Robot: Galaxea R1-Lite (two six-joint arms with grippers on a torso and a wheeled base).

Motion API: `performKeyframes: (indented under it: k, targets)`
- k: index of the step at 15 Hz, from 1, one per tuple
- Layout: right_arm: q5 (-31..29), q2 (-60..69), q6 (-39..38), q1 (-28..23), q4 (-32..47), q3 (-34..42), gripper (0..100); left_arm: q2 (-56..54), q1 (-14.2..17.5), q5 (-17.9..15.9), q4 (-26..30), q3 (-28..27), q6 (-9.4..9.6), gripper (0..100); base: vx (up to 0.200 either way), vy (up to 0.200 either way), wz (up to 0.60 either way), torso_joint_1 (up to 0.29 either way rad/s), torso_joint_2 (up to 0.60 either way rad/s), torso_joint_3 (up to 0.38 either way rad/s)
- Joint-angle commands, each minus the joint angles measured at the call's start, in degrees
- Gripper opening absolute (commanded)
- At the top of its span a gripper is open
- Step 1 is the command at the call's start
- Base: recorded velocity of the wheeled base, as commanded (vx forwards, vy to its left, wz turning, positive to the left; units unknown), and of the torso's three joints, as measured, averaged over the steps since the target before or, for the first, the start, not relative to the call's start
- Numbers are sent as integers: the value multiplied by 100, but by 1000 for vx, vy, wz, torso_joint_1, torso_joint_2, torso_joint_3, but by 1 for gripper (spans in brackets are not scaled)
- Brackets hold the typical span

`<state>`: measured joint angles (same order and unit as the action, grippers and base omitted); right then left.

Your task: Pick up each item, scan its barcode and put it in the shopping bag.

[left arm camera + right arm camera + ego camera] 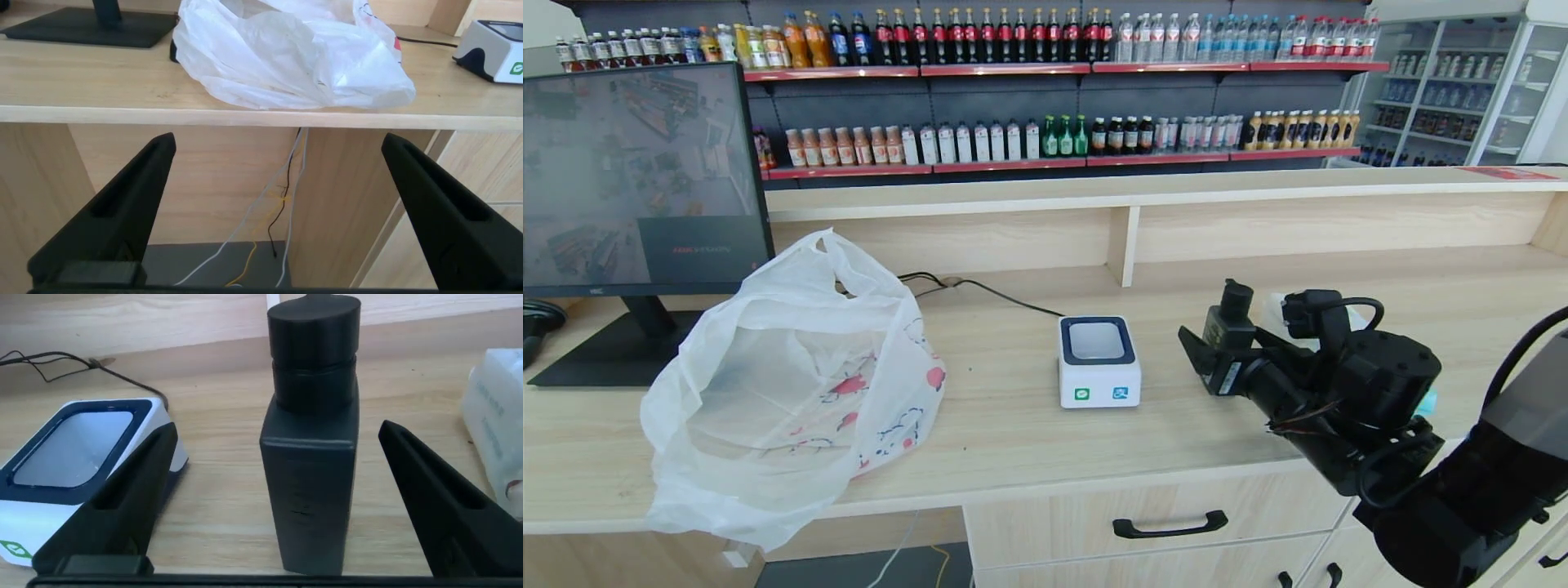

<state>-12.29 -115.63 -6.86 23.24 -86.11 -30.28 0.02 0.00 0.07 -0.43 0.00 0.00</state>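
A black bottle with a black cap stands upright on the wooden counter, right of the white barcode scanner. My right gripper is open around it. In the right wrist view the bottle stands between the two fingers with a gap on each side, and the scanner lies beside it. The white plastic shopping bag sits open at the counter's left front. My left gripper is open and empty, in front of the counter edge, facing the bag.
A white soft packet lies to the right of the bottle, also seen as the packet. A monitor stands at the left rear, and a black cable runs behind the scanner. Drawers are under the counter.
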Motion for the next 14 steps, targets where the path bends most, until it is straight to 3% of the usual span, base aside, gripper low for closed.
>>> performKeyframes:
  k: [1, 14]
  targets:
    - [-2, -153, -8, 6, -11, -83, 100, -2, 0, 1, -1, 0, 0, 100, 0, 0, 0, 0, 0, 0]
    - [-10, -505, -26, -153, -11, -408, 100, -2, 0, 1, -1, 0, 0, 100, 0, 0, 0, 0, 0, 0]
